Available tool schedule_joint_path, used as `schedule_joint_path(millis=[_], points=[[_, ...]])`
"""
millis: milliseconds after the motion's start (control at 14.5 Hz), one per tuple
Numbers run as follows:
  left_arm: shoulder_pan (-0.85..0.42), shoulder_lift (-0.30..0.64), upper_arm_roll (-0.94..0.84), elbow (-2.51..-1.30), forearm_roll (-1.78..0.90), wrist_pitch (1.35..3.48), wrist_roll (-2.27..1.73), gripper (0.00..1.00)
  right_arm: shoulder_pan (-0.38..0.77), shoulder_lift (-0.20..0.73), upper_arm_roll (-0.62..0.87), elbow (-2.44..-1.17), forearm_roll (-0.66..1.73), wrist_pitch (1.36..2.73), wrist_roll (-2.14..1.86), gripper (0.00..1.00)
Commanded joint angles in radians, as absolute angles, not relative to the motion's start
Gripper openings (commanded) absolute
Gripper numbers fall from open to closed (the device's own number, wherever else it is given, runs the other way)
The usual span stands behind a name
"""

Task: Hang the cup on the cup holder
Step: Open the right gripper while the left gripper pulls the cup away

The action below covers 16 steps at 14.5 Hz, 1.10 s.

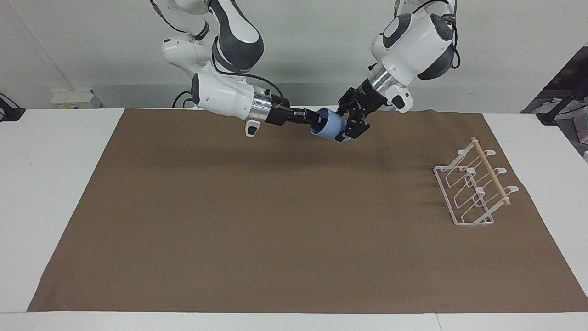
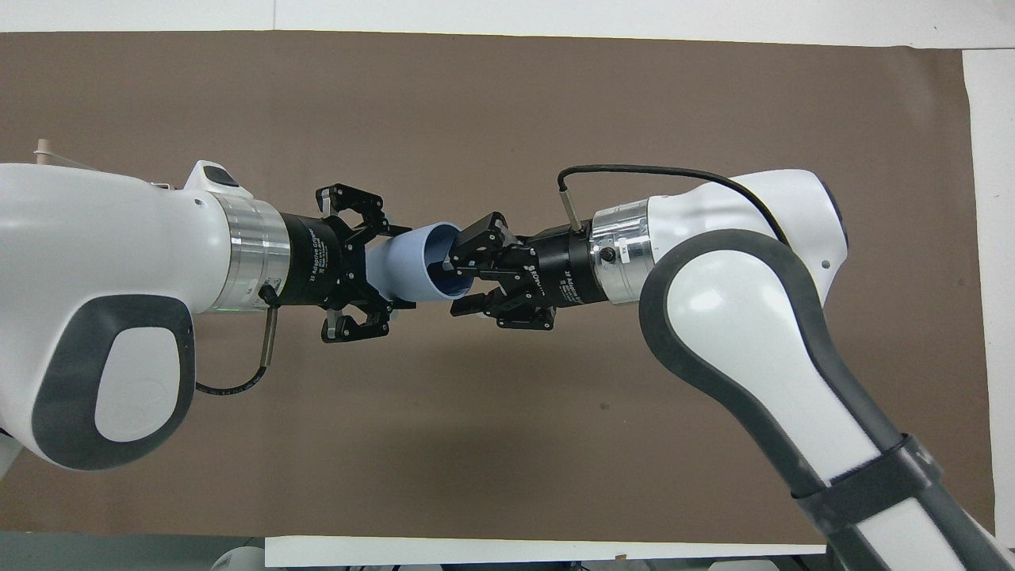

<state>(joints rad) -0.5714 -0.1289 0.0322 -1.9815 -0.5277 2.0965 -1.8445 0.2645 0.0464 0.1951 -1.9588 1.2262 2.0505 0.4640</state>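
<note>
The light-blue cup hangs on its side in the air over the brown mat, between my two grippers. My left gripper is shut on its narrow base end. My right gripper is at the cup's open mouth, fingers spread apart, open. The white wire cup holder stands on the mat toward the left arm's end of the table. In the overhead view only its wooden dowel's tip shows past the left arm.
A brown mat covers most of the white table. Both arms slope down over the middle of the mat. A black cable loops off the right wrist.
</note>
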Motion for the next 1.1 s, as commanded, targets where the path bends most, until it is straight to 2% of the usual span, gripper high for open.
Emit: schedule_joint_path(millis=[0, 207, 414, 828, 966, 1034], points=[[-0.577, -0.133, 0.041, -1.983, -0.433, 2.080, -1.902, 0.35, 0.261, 0.037, 0.195, -1.960, 1.232, 2.062, 0.457, 0.99], [-0.551, -0.111, 0.046, -1.922, -0.257, 1.967, -1.977, 0.35, 0.227, 0.019, 0.189, -1.951, 1.166, 2.048, 0.457, 0.99], [-0.526, -0.103, 0.048, -1.902, -0.062, 1.878, -1.994, 0.35, 0.189, -0.049, 0.189, -1.950, 0.960, 2.051, 0.459, 0.99], [-0.427, -0.107, 0.048, -1.904, 0.398, 1.775, -2.000, 0.35, 0.086, -0.109, 0.189, -1.950, 0.521, 2.042, 0.457, 0.99], [-0.385, -0.109, 0.048, -1.908, 0.544, 1.766, -2.000, 0.35, 0.043, -0.115, 0.187, -1.898, 0.325, 2.010, 0.451, 0.99], [-0.362, -0.107, 0.048, -1.908, 0.607, 1.773, -2.000, 0.35, 0.016, -0.106, 0.189, -1.852, 0.245, 1.941, 0.440, 0.99]])
